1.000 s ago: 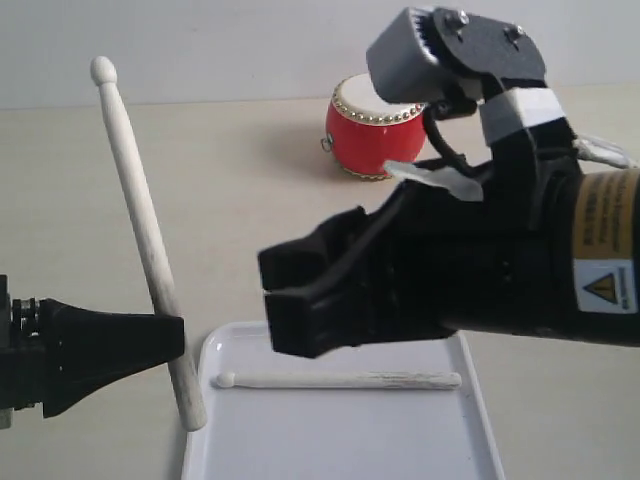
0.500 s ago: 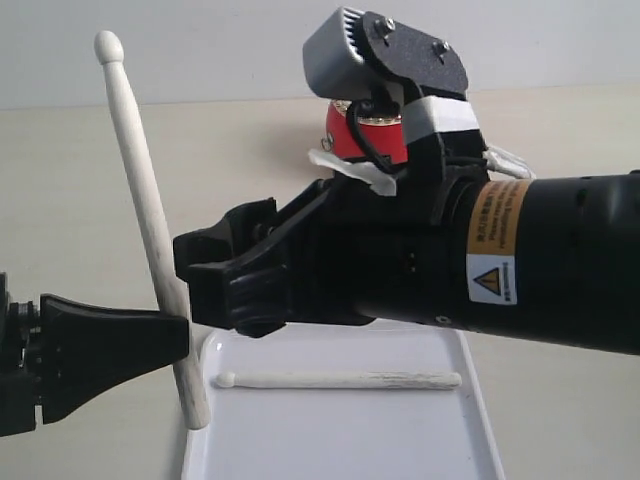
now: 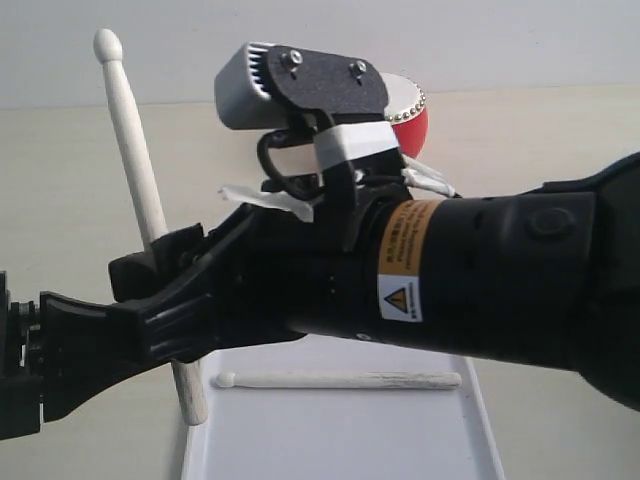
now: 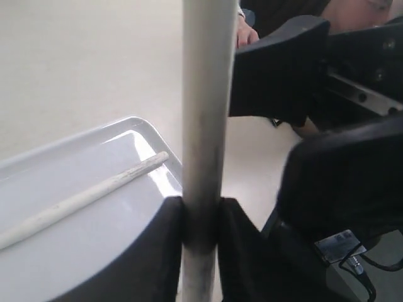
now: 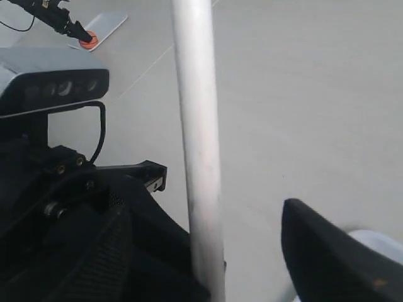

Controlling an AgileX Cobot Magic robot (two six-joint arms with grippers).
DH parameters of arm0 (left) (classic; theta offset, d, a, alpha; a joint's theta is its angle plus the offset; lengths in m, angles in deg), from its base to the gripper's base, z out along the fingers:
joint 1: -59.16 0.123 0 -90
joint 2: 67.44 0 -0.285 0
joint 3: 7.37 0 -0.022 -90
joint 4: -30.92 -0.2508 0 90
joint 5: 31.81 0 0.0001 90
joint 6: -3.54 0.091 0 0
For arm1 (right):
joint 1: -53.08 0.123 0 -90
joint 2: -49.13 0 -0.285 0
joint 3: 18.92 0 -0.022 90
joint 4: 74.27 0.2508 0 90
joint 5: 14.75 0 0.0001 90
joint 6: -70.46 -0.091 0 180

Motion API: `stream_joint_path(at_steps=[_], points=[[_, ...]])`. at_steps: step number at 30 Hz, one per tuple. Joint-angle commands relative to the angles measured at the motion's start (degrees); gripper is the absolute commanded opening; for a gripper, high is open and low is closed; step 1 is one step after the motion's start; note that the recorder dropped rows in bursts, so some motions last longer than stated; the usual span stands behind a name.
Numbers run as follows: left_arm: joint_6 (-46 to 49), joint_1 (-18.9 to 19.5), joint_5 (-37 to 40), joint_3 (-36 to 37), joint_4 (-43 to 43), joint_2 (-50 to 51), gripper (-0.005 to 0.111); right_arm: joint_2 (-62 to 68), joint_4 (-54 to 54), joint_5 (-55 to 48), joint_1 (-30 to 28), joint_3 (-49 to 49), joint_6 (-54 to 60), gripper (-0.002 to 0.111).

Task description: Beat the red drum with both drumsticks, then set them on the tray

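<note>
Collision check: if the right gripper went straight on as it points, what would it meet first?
Probably the upright drumstick in the left gripper; it stands between the open jaws of the right gripper.

We see the upright drumstick (image 3: 130, 140), pale and slightly tilted, clamped low in the left jaws, its shaft between the spread right jaws. The second drumstick (image 3: 340, 380) lies flat in the white tray (image 3: 330, 445) beneath both; the red drum (image 3: 412, 122) sits beyond them.

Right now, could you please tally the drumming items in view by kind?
Drumsticks: 2, one held upright, one lying flat
Red drum: 1
Tray: 1
Total: 4
</note>
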Motion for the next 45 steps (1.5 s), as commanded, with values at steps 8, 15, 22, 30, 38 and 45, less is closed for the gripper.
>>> stream_joint_path(at_steps=[8,15,22,30,38,45], points=[[0.4,-0.2,0.6,-0.3,0.7,-0.2,0.0,5.5,-1.0,1.0,0.3,-4.9,0.7,0.059],[0.4,-0.2,0.6,-0.3,0.7,-0.2,0.0,5.5,-1.0,1.2,0.3,-4.9,0.6,0.03],[0.6,-0.2,0.5,-0.3,0.7,-0.2,0.0,5.5,-1.1,1.2,0.3,-4.9,0.3,0.0],[0.9,-0.2,0.2,-0.4,0.6,-0.2,0.03,5.2,-1.1,1.1,-0.9,-4.9,0.4,0.0],[1.0,-0.2,0.0,-0.4,-0.2,-0.2,0.062,4.7,-1.0,-0.5,-5.4,-4.9,0.4,0.0],[1.0,-0.1,-0.8,-0.4,-0.9,-0.2,0.062,1.5,-1.2,-3.5,-10.6,-4.9,2.5,0.0]])
